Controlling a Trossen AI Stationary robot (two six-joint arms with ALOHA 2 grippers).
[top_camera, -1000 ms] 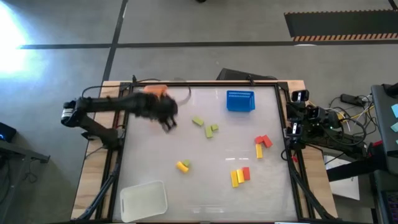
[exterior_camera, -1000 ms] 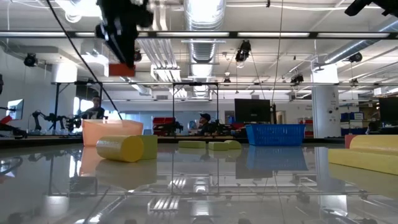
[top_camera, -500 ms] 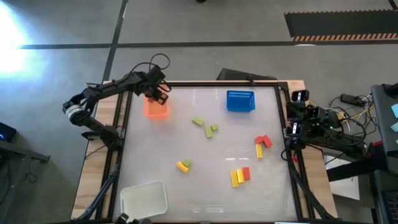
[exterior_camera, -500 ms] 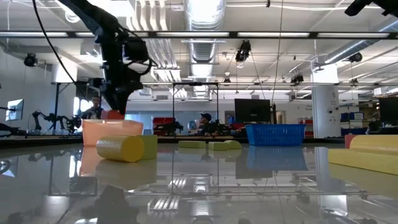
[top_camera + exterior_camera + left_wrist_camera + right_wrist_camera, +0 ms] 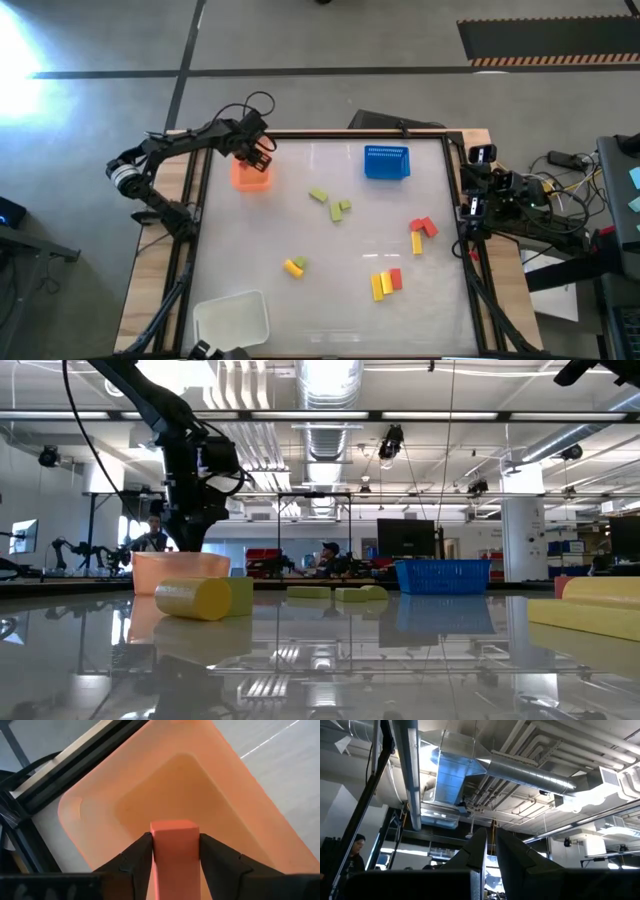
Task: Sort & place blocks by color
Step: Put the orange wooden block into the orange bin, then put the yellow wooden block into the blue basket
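My left gripper (image 5: 256, 158) hangs over the orange tray (image 5: 251, 176) at the table's far left and is starting to open around a red block (image 5: 174, 846). In the low view the gripper (image 5: 186, 538) dips to the tray's rim (image 5: 180, 558), which hides the block. Loose blocks lie flat on the table: green ones (image 5: 335, 207) mid-table, a red and yellow pair (image 5: 422, 233) on the right, a yellow and green pair (image 5: 294, 266), and yellow and red bars (image 5: 386, 283) near the front. My right gripper (image 5: 490, 851) is parked at the table's right edge (image 5: 478, 205), shut, pointing up. My left gripper has the red block between its two fingers (image 5: 134, 857), one on each of two opposite sides (image 5: 155, 851). It comes from above, pointing down. The block's free end (image 5: 174, 826) sticks out past the fingertips over the orange tray's floor; whether it touches the floor I cannot tell.
A blue basket-like tray (image 5: 386, 162) stands at the far edge right of centre. A white tray (image 5: 231, 320) sits at the near left corner. Open tabletop lies between the block groups. People and equipment show in the room beyond the table.
My left gripper has carried the red block from high above the table, just right of the orange tray, toward the far left edge. It has come down over the tray until the block sank behind the rim. It has started to open around the block.
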